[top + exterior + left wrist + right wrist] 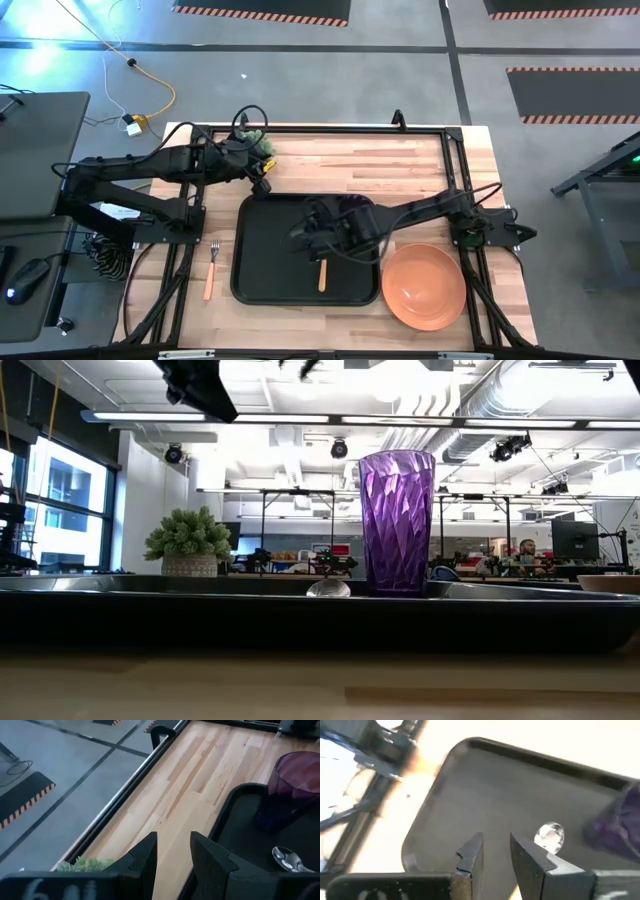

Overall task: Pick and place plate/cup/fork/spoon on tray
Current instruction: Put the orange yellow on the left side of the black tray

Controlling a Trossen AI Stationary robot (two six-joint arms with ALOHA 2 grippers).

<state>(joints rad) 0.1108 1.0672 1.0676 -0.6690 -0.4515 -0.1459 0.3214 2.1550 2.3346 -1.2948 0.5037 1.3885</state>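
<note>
The black tray lies in the middle of the table. The purple cup stands upright on it, and the spoon lies on it with its bowl toward the cup. The orange plate rests on the table right of the tray. The fork lies on the table left of the tray. My right gripper hovers over the tray's middle, slightly open and empty, with the spoon's bowl just beyond it. My left gripper is slightly open and empty, above the tray's far left corner.
A green spiky plant in a pot stands at the far left of the table, close by my left gripper. A black metal frame runs along the table's edges. Bare wood lies between the tray and the far edge.
</note>
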